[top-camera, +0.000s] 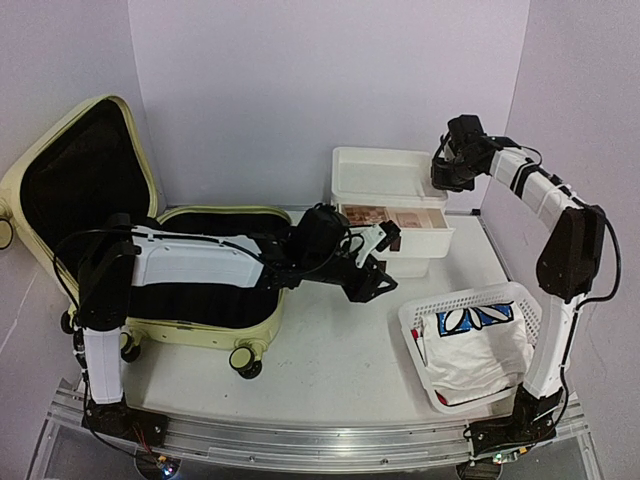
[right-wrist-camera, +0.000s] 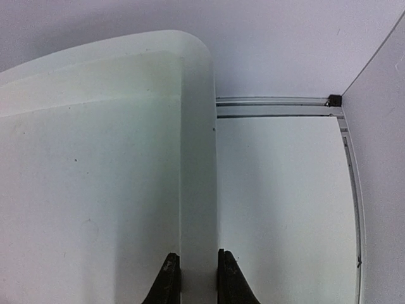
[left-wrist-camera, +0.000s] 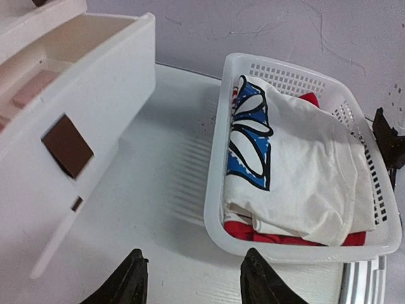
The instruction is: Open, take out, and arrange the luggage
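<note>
The pale yellow-green luggage (top-camera: pixel 190 333) lies open at the left, its lid (top-camera: pixel 140 160) standing up and the black lining showing. My left arm reaches out over it to the right. The left gripper (top-camera: pixel 370 280) (left-wrist-camera: pixel 193 253) hangs open and empty over bare table, between the white drawer box (left-wrist-camera: pixel 107 69) and the mesh basket (left-wrist-camera: pixel 218 158). My right gripper (top-camera: pixel 445 178) (right-wrist-camera: pixel 195 254) is at the back right, shut on the right-hand rim of the white drawer box (right-wrist-camera: pixel 197 158).
The drawer box (top-camera: pixel 385 175) stands at the back centre with one drawer (top-camera: pixel 440 240) pulled out, pinkish-brown items inside. The white mesh basket (top-camera: pixel 412 325) at the front right holds folded white, blue-patterned and red clothes (top-camera: pixel 480 345). Walls close in at the back and right.
</note>
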Controlling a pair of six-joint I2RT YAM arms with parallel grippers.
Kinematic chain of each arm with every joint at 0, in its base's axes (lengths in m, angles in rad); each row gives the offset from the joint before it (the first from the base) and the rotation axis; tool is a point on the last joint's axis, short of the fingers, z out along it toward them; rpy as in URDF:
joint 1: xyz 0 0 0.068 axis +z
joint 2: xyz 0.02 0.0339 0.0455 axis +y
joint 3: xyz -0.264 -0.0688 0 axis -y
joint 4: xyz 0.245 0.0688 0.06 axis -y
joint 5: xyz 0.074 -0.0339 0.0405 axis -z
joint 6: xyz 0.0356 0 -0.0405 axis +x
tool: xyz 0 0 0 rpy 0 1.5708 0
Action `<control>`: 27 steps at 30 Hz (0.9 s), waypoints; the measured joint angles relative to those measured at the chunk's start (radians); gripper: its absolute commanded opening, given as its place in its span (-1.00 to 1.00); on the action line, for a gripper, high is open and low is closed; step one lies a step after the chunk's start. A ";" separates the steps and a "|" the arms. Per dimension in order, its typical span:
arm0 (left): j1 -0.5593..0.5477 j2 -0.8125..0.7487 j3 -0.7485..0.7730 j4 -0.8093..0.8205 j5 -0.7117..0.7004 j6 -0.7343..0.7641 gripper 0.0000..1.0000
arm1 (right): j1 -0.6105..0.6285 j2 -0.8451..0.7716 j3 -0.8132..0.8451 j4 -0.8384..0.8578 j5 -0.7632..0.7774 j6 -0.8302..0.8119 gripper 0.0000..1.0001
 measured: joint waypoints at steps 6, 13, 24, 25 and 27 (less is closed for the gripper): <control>0.002 0.118 0.166 0.017 -0.108 0.020 -0.06 | 0.010 -0.060 -0.061 -0.038 -0.020 0.032 -1.00; 0.026 0.209 0.290 0.024 -0.214 0.028 0.08 | 0.011 -0.079 -0.085 -0.033 -0.029 0.062 -1.00; 0.095 0.337 0.458 0.019 -0.240 0.026 0.49 | 0.024 -0.092 -0.095 -0.039 -0.026 0.142 -1.00; 0.096 0.338 0.459 0.015 -0.238 0.026 0.54 | 0.024 -0.092 -0.095 -0.039 -0.024 0.148 -1.00; 0.095 0.338 0.458 0.014 -0.226 0.023 0.65 | 0.024 -0.092 -0.095 -0.040 -0.021 0.158 -1.00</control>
